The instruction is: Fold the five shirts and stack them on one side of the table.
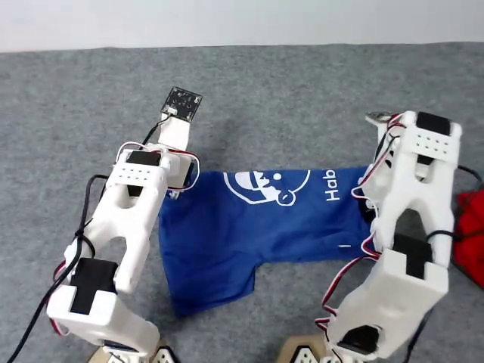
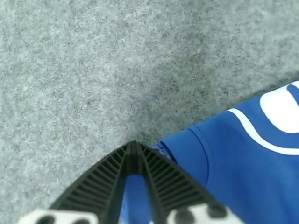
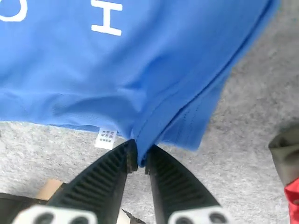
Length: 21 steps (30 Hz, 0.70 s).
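A blue shirt (image 1: 249, 227) with white print lies spread on the grey carpeted table (image 1: 302, 98) between the two arms. My left gripper (image 1: 176, 189) is at its far left corner. In the left wrist view, the left gripper (image 2: 135, 148) is shut, with blue shirt (image 2: 233, 158) fabric showing between the fingers. My right gripper (image 3: 138, 161) is shut on a bunched fold of the blue shirt (image 3: 140, 70) at its right edge, and the cloth looks slightly raised there. A white label (image 3: 107, 137) hangs beside the pinch.
A red garment (image 1: 473, 234) lies at the table's right edge, close to the right arm. The right wrist view shows the red garment (image 3: 293, 200) with a dark olive cloth (image 3: 285, 144) beside it. Bare grey carpet stretches behind the shirt.
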Each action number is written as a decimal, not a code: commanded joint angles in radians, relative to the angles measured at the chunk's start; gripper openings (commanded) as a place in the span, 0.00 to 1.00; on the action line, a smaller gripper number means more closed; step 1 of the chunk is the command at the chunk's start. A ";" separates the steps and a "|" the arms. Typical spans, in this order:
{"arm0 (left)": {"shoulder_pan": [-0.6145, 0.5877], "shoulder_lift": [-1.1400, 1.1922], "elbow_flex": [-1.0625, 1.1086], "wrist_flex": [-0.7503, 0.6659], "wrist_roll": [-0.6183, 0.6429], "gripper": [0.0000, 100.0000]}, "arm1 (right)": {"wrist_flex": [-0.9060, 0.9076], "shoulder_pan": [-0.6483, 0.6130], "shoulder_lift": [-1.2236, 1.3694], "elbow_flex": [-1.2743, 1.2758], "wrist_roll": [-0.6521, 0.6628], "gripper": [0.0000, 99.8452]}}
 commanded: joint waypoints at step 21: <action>0.006 -0.002 -0.044 0.006 0.005 0.00 | 0.039 0.197 -0.068 0.100 -0.198 0.01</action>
